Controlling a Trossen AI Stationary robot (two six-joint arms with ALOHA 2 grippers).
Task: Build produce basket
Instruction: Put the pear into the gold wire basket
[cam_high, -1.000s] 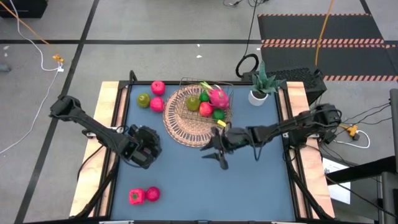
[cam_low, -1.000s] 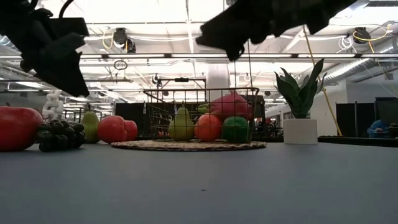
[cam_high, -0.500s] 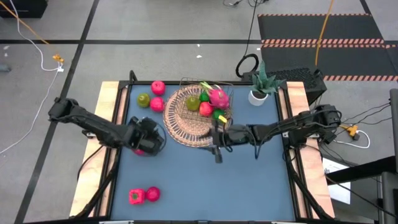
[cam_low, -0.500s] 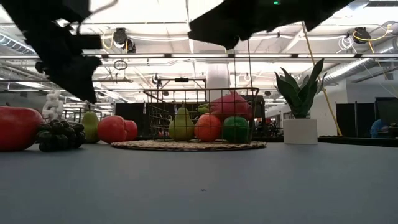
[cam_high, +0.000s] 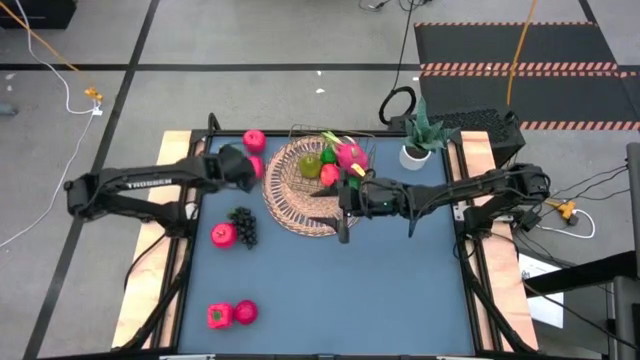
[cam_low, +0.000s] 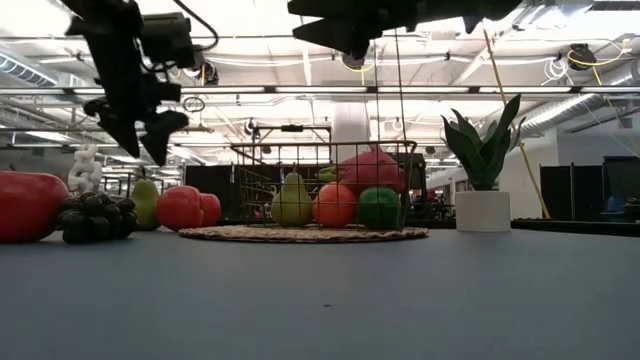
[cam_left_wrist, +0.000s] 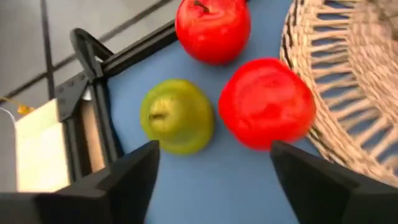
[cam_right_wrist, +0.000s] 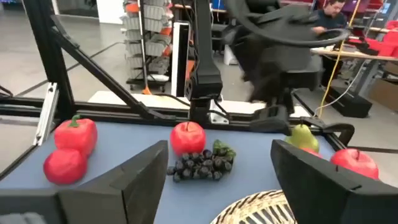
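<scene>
The basket (cam_high: 300, 200), a round wicker tray with a wire frame, holds a pear, a pink dragon fruit (cam_high: 351, 155) and red and green fruits. My left gripper (cam_high: 238, 168) hangs open above a green pear (cam_left_wrist: 177, 115), a red apple (cam_left_wrist: 212, 28) and a red round fruit (cam_left_wrist: 266, 102) on the table left of the basket. Dark grapes (cam_high: 242, 225) and a red fruit (cam_high: 223, 235) lie nearer. Two pink-red fruits (cam_high: 232, 314) sit by the near edge. My right gripper (cam_high: 342, 202) is open, raised over the basket's near right rim, holding nothing.
A green plant in a white pot (cam_high: 416, 150) stands at the far right corner of the blue table. Black frame rails (cam_left_wrist: 118, 53) run along the table's left side. Bare blue table (cam_high: 380, 290) stretches across the near right half.
My left gripper has swung from above the grapes and red fruit toward the far edge and now hangs over the pear and red fruits beside the basket. My right gripper has moved toward the far edge, from the bare table to over the basket's near rim. No fruit has moved.
</scene>
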